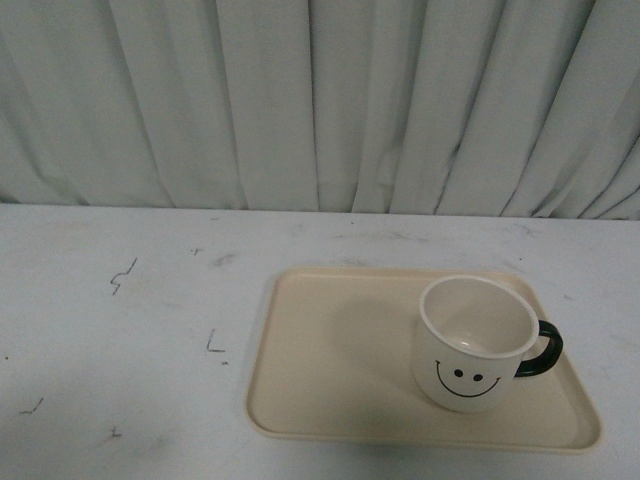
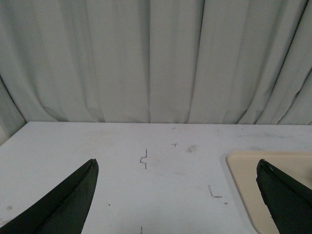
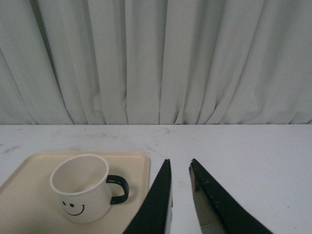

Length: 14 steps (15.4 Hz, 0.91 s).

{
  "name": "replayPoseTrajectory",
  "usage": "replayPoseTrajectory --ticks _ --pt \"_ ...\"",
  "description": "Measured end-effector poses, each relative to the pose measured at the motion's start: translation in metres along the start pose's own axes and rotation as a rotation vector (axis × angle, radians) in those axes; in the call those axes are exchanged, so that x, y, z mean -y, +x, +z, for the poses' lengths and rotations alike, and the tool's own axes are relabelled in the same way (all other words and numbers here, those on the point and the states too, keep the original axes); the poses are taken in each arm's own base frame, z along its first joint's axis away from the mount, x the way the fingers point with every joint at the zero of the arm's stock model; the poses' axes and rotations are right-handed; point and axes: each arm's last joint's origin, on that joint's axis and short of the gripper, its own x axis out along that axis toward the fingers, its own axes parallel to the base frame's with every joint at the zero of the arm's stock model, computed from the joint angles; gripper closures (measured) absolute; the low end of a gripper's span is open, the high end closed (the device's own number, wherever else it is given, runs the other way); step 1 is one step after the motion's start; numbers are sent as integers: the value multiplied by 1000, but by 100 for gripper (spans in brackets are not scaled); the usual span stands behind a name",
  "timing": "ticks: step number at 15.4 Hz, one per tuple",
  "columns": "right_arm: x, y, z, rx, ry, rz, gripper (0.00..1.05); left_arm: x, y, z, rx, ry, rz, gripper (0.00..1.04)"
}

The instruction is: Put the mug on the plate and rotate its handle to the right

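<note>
The cream-white mug (image 1: 475,342) with a black smiley face stands upright on the right part of the beige plate (image 1: 330,360). Its black handle (image 1: 543,350) points right. The right wrist view shows the same mug (image 3: 80,187), its handle (image 3: 118,188) and the plate (image 3: 24,187). My right gripper (image 3: 179,162) is shut with nothing between its fingers, hanging over bare table beside the plate's right edge. My left gripper (image 2: 176,163) is open and empty over the table left of the plate (image 2: 243,168). Neither arm appears in the front view.
A white table (image 1: 120,300) with small pen marks (image 1: 122,276) carries the plate. Pale curtains (image 1: 320,100) hang along the table's far edge. The plate's front rim lies close to the table's near edge.
</note>
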Motion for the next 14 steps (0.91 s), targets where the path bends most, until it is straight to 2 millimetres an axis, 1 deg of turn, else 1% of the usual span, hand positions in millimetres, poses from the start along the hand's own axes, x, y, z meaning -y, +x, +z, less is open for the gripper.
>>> replayPoseTrajectory --ticks 1,3,4,8,9,10,14 --pt "0 0 0 0 0 0 77 0 0 0 0 0 0 7" --pt "0 0 0 0 0 0 58 0 0 0 0 0 0 7" --pt "0 0 0 0 0 0 46 0 0 0 0 0 0 7" --pt "0 0 0 0 0 0 9 0 0 0 0 0 0 7" --pt "0 0 0 0 3 0 5 0 0 0 0 0 0 7" --pt "0 0 0 0 2 0 7 0 0 0 0 0 0 7" --pt "0 0 0 0 2 0 6 0 0 0 0 0 0 7"
